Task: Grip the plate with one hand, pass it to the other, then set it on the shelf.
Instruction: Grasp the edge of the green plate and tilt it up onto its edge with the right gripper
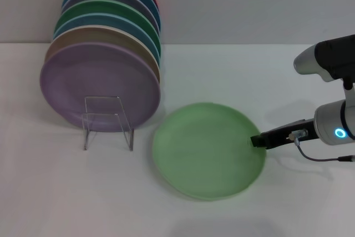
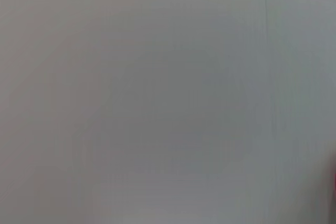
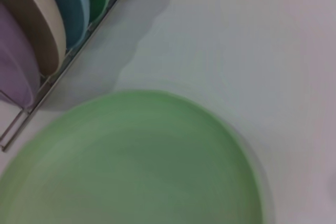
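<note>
Mint-green, the plate (image 1: 208, 149) lies flat on the white surface (image 1: 83, 192), face up, just right of the rack (image 1: 108, 129) of upright plates, and you are in the first step — the grip. Your right hand (image 1: 256, 140) sits at the plate's right rim, reaching in low from the right; whether it is open or already clamped on the rim I cannot tell, and the left hand is out of sight. Being round, the plate has no long axis — next it probably needs a firm pinch on the rim, then a lift toward the left arm.
</note>
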Tool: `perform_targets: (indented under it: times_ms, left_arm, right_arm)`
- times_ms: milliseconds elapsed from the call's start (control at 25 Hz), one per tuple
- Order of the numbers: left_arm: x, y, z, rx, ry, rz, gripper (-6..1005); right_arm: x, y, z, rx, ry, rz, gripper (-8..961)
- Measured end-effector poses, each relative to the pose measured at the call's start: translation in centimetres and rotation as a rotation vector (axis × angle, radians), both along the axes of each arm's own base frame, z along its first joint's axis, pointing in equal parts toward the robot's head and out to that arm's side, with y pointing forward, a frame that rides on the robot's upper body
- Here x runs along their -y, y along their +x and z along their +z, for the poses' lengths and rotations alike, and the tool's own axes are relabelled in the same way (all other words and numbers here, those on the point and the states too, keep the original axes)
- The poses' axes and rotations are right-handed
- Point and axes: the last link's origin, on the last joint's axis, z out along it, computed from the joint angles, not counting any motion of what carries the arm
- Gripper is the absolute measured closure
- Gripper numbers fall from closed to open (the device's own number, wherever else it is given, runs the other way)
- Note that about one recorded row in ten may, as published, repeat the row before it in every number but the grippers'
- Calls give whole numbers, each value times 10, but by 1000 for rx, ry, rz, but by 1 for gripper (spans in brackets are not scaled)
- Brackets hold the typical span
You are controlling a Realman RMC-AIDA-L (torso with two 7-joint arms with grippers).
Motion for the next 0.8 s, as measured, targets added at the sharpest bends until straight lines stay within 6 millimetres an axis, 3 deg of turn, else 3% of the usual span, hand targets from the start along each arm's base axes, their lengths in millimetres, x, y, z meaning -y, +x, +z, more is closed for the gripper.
perform_targets:
  times_ms: [360, 800]
  left_arm:
    - [-1, 1, 0, 0, 0, -3, 146]
    - [3, 6, 0, 16, 8, -41, 147]
  right_arm:
    - [1, 1, 0, -2, 2, -2, 885]
    - [5, -10, 17, -81, 70, 52, 948]
